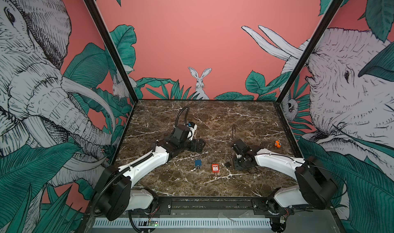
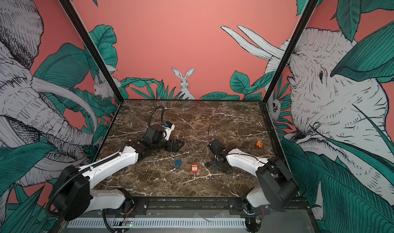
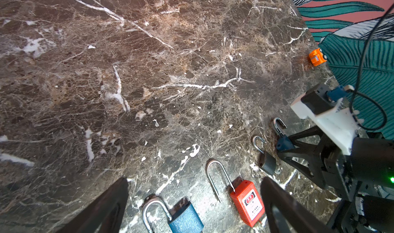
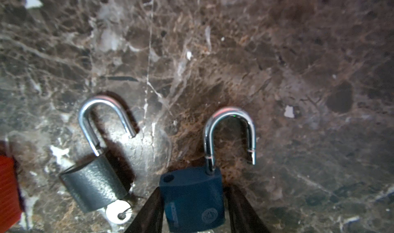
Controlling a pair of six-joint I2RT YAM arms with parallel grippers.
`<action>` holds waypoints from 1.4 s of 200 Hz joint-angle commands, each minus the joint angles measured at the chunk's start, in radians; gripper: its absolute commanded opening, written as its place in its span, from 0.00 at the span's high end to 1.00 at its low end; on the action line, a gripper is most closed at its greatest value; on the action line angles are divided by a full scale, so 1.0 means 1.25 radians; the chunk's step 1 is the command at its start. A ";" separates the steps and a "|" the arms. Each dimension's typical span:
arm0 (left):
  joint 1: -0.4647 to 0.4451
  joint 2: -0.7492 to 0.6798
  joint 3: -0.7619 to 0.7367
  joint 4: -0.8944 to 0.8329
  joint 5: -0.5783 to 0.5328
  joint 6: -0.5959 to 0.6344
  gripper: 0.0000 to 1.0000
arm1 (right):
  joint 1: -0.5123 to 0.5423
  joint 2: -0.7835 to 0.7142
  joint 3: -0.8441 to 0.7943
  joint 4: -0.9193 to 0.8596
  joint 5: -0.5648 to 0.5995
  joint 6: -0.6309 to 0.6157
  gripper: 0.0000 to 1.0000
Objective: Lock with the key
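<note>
Within the right hand (image 4: 193,191), a dark-blue padlock (image 4: 191,202), shackle (image 4: 229,112) open.

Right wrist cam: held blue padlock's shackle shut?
No, the blue padlock between the right fingers has its shackle raised, its free end hanging clear of the body's empty hole.
</note>
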 commanded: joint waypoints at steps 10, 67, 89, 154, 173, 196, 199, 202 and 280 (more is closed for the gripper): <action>-0.007 0.005 0.016 0.014 0.005 -0.007 0.03 | 0.005 0.013 -0.022 0.003 0.016 0.004 0.55; -0.008 0.011 0.018 0.024 0.014 -0.015 0.05 | 0.007 -0.036 -0.023 -0.002 0.026 -0.007 0.65; -0.009 0.019 0.023 0.028 0.024 -0.017 0.06 | 0.007 -0.068 0.000 -0.020 0.043 -0.036 0.71; -0.047 0.098 0.073 0.090 0.088 -0.078 0.12 | 0.008 -0.212 0.025 0.074 -0.108 -0.158 0.72; -0.103 0.137 0.108 0.105 0.092 -0.096 0.12 | 0.023 -0.241 0.034 0.101 -0.136 -0.176 0.72; -0.139 0.188 0.130 0.160 0.121 -0.143 0.12 | 0.049 -0.280 0.039 0.135 -0.141 -0.192 0.72; -0.142 0.194 0.129 0.178 0.129 -0.152 0.13 | 0.051 -0.284 0.040 0.138 -0.142 -0.193 0.72; -0.144 0.200 0.129 0.192 0.135 -0.161 0.12 | 0.053 -0.287 0.040 0.140 -0.145 -0.193 0.72; -0.181 0.277 0.153 0.315 0.171 -0.253 0.16 | 0.097 -0.275 0.076 0.132 -0.144 -0.206 0.72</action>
